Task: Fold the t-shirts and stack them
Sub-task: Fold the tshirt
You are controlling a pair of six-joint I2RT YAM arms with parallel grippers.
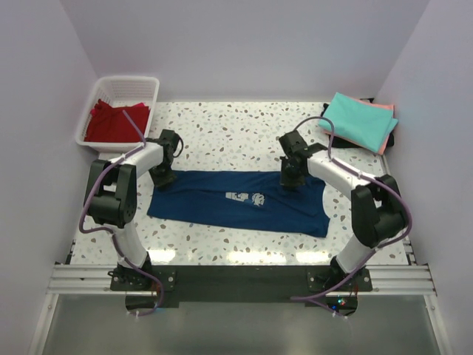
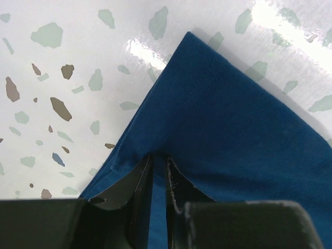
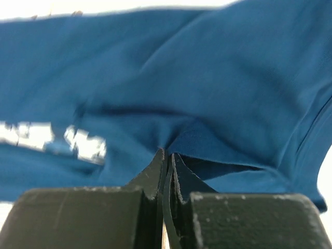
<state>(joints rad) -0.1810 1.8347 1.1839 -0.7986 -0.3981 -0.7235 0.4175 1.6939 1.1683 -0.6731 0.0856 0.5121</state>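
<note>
On the speckled table (image 1: pixel 222 126), near its middle: a navy blue t-shirt (image 1: pixel 236 213), folded into a long band running left to right. Lies flat and slightly slanted, with the right end closer to the near edge. Carries a small pale print (image 1: pixel 246 197) face up about halfway along, seen only as a blurred white patch in the right wrist view. Smooth cloth, with a stitched hem along the pointed corner in the left wrist view. At the far left corner of the band, the left gripper (image 1: pixel 163 177) (image 2: pixel 158 162): narrow, clamped on a strip of the blue cloth that shows between its fingers. At the far edge toward the right end, the right gripper (image 1: pixel 290 177) (image 3: pixel 167 154): pressed tight together, pinching a puckered fold of the same shirt. In the far left corner, a white slatted basket (image 1: pixel 129 79), holding a crumpled red t-shirt (image 1: pixel 111 124). In the far right corner, well apart from the band, a folded teal t-shirt (image 1: pixel 358 122) stacked on a salmon-pink t-shirt (image 1: pixel 378 106), with only the pink edges showing along the far and right sides.
</note>
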